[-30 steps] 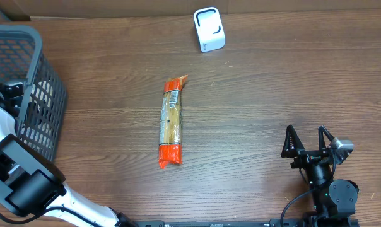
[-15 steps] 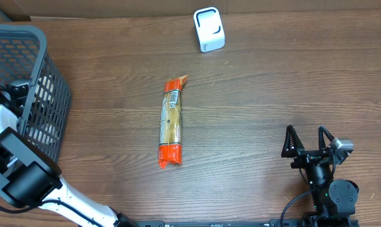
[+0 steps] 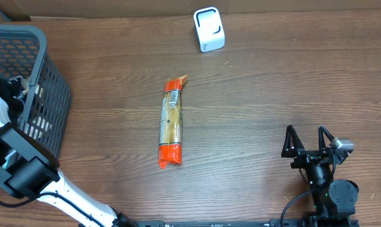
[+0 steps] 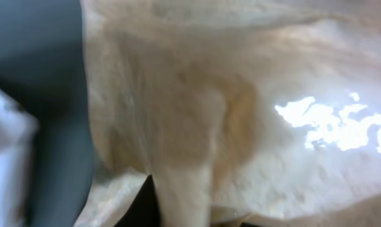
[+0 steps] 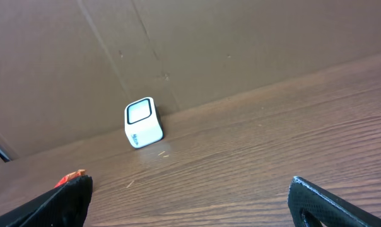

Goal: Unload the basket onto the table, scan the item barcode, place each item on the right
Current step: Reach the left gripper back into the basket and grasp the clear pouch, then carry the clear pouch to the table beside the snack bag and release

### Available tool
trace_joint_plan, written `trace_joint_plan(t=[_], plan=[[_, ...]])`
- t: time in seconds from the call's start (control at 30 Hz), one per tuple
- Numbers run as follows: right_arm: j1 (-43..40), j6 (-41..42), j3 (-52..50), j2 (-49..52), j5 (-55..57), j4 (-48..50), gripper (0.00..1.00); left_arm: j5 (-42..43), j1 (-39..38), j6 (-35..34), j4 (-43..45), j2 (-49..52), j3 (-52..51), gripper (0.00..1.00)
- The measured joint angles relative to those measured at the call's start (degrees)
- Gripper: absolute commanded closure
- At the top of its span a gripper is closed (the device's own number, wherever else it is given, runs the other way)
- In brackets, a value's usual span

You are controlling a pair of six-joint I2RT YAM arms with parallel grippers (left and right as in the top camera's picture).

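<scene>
Cream, glossy film fills the left wrist view: a pale bag point(image 4: 241, 94), crinkled, with a hard glare patch on it, so close that the picture is soft. I see no printing and no barcode on the face that shows. I take this bag as the item in hand, though the blur makes that only probable.

Position: the bag sits inside the basket point(image 3: 55, 101), which stands far to the left of the scanner point(image 3: 209, 29) and nearer the robot than it. The left gripper point(image 3: 17, 86) is down in the basket against the bag. Its fingers are nearly closed, pinching the film.

Right gripper point(image 3: 306, 135): fingers spread wide with nothing between them, well to the right of the scanner and much nearer the robot.

Second candidate: a long packet point(image 3: 171, 123) with orange ends and a small white label. It lies flat on the table point(image 3: 272, 75), nearer the robot than the scanner, slightly left of it and well apart from it.

Risks from here:
- The film is thin and slick. A pinch may catch only a fold, and the bag could slide out during the lift.
- The basket wall stands between the bag and the scanner. A low exit path could snag the mesh or drag the basket.
- The barcode side is unknown, and creases or glare could spoil the read at the scanner window.
</scene>
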Motion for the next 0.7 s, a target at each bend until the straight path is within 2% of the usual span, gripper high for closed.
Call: trace_joint_plan(t=[0.1,0.3,0.57,0.7], plan=[[0.00,0.02,0.00,0.00,0.00,0.00,0.00,-0.11,0.00,-4.02,-7.91,1.57,9.77,0.96],[0.00,0.02,0.00,0.00,0.00,-0.04,0.00,1.66,0.00,-10.73,-22.27,1.97,36.04,0.96],[0.00,0.02,0.00,0.00,0.00,-0.02,0.00,15.04,-0.66,-14.47,-38.66,1.46,64.00,0.96],[0.00,0.00,0.00,0.00,0.00,0.00,0.00,20.00,-4.39,-15.10,-44.98,0.02,70.27,0.96]])
